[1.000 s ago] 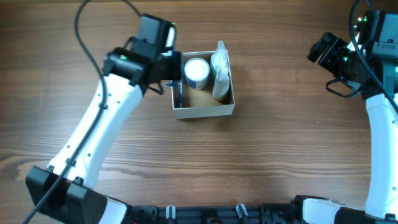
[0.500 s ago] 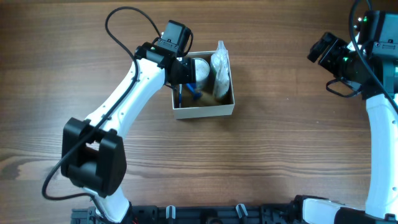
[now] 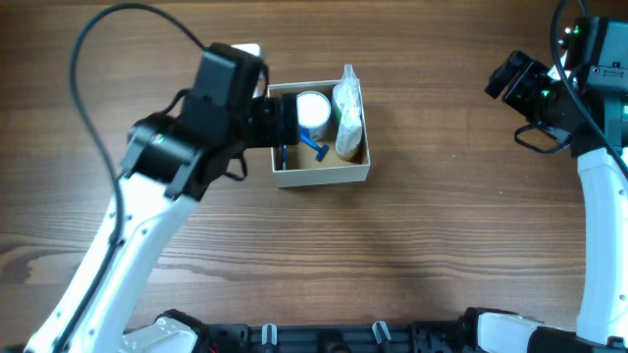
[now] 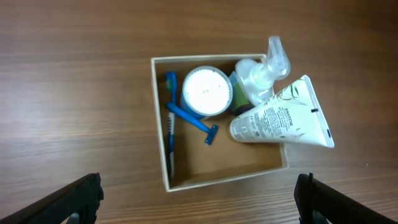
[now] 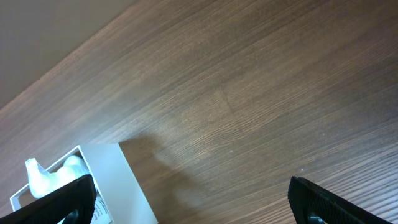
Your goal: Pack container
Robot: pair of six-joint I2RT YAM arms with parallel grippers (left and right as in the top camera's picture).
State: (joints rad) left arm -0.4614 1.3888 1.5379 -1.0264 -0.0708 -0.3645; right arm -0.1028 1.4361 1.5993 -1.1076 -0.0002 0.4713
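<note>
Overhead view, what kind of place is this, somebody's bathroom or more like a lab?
Probably a robotics lab bench, not a bathroom: a white left arm and right arm stand at a wood-grain table, and the toiletries sit in a cardboard container.

so the container (image 3: 322, 176) is a square, shallow cardboard box, white outside, plain brown inside, open on top. sits flat on the worktop (image 3: 442, 255) up toward the far edge, a bit left of centre. partly filled, and it looks maybe slightly skewed to the edges
</note>
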